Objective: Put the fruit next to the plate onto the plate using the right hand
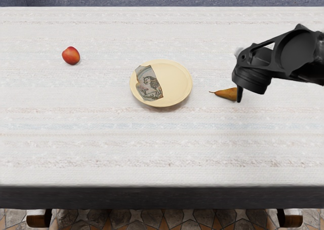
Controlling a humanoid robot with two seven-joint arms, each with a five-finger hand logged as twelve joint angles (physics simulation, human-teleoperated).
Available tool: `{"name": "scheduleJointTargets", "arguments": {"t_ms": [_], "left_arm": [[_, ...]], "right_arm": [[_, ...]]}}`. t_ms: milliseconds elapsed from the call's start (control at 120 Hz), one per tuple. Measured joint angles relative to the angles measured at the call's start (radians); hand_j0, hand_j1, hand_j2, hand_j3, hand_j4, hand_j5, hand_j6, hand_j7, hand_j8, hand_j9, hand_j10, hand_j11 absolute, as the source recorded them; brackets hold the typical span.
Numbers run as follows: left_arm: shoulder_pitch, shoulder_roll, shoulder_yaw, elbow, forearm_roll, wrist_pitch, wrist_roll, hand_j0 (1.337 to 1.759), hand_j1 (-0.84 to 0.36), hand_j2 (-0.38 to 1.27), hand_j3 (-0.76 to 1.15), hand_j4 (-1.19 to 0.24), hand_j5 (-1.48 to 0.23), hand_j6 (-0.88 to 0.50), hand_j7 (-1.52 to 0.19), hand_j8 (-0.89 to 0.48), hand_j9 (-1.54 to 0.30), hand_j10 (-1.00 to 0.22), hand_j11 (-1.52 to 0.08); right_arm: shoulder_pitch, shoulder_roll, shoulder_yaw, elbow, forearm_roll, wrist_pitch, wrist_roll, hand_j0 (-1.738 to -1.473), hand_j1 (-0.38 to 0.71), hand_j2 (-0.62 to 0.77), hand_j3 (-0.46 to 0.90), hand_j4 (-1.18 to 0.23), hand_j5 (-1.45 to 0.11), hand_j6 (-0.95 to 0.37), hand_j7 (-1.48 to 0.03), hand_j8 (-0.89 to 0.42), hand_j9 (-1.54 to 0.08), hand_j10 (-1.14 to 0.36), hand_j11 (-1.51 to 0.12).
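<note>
Pear [227, 93] was the fruit beside the plate, and it lay on the table [162, 154], not on the plate itself.

At your far left, a red apple [71, 55] sat alone toward the back of the table, well apart from everything else.

Moving right, you had the plate [178, 77] near the middle of the table. It was round and pale yellow, with a grey patterned patch [148, 84] covering its left part.

Next came the pear, near the plate's right rim but clear of it. It was orange-brown and lay on its side, with the thin stem pointing left toward the plate and the broad end to the right.

Over that broad end you had the right hand [249, 74], black, with its arm [298, 53] coming in from the right edge of the picture and slanting down to the left. The lowest part of the hand came down at the pear's broad end and hid it, so you could not tell whether it touched the fruit. You also could not tell whether the fingers were spread or closed, because from the head view the hand showed only as one dark mass. The pear rested flat on the white tabletop.
</note>
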Motion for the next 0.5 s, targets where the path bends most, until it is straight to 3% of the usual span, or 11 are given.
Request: {"name": "scheduleJointTargets", "arguments": {"t_ms": [233,500], "left_arm": [[0.000,0.000,0.000,0.000,0.000,0.000,0.000,1.658,0.35,0.00,0.00,0.00,0.00,0.00,0.00,0.00,0.00,0.00,0.00],[0.000,0.000,0.000,0.000,0.000,0.000,0.000,1.658,0.35,0.00,0.00,0.00,0.00,0.00,0.00,0.00,0.00,0.00,0.00]], "right_arm": [[-0.123,0.027,0.032,-0.126,-0.028,-0.006,0.000,-1.658,-0.23,-0.02,0.00,-0.10,-0.13,-0.10,-0.13,-0.10,-0.13,-0.10,-0.13],[-0.201,0.045,0.090,-0.186,-0.078,-0.005,0.000,-1.658,-0.16,-0.03,0.00,-0.16,-0.21,-0.16,-0.21,-0.16,-0.21,-0.16,-0.21]]}}
